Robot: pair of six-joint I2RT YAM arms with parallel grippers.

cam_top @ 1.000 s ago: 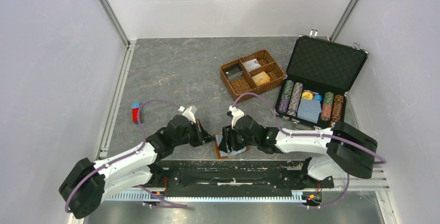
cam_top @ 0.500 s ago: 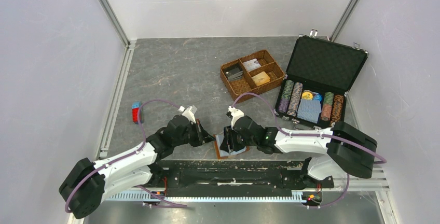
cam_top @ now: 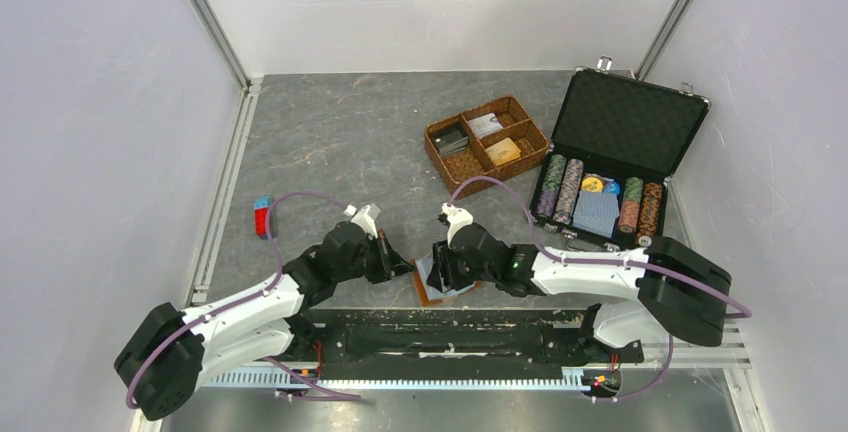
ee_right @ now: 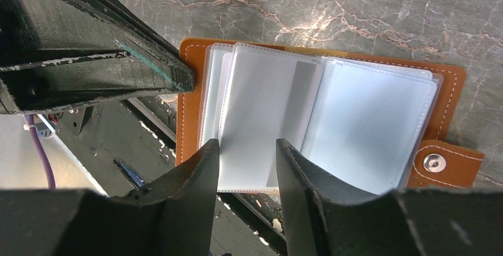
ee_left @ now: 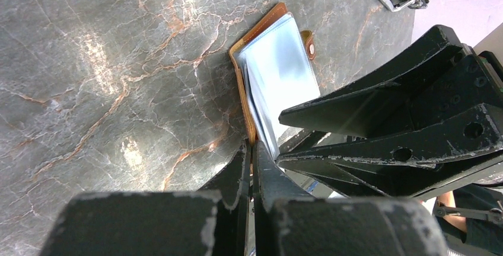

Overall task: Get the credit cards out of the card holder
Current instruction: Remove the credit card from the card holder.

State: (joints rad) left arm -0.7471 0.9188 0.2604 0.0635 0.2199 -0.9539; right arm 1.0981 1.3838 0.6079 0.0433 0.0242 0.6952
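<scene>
The card holder (cam_top: 429, 298), tan leather with pale clear sleeves (ee_right: 368, 114) fanned open, lies at the table's near edge between both arms. My left gripper (ee_left: 251, 149) is shut on the holder's leather cover (ee_left: 261, 31) at its left edge. My right gripper (ee_right: 246, 146) hovers open over the sleeves, one finger on either side of a pale page. The snap tab (ee_right: 436, 162) sticks out at the right. I cannot tell whether the sleeves contain cards. A golden-orange credit card (cam_top: 504, 151) lies in the woven basket (cam_top: 429, 136), with other cards (cam_top: 452, 139) in its neighbouring compartments.
An open black case (cam_top: 630, 117) at the back right holds rows of poker chips (cam_top: 560, 187) and a blue deck (cam_top: 597, 214). A small red and blue object (cam_top: 262, 217) lies at the left. The black base rail (cam_top: 450, 337) runs just below the holder.
The right gripper has edged slightly back to the right. The left arm and the holder have stayed in place.
</scene>
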